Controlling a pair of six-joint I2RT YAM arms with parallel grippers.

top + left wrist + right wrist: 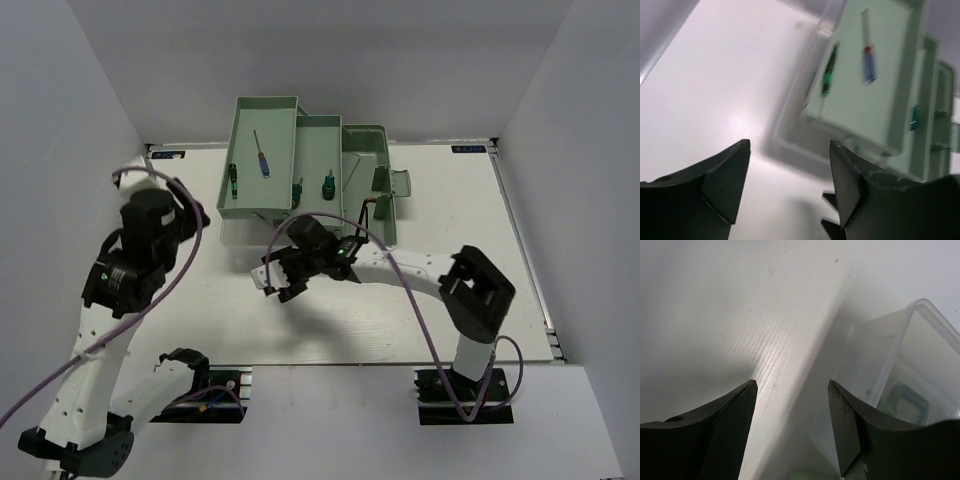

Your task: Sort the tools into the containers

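Both grippers are hanging empty with jaws apart. The left gripper (790,172) is facing the toolbox (368,150) at the far edge of the table (460,220), and the right gripper (792,422) is hovering just before its clear lid (900,365). A green screwdriver (829,70) and a blue screwdriver (869,62) are lying in the left tray (275,125). This looks like a move between placements. The next move calls for closing the right gripper at the clear lid, and no tool is showing on the table.
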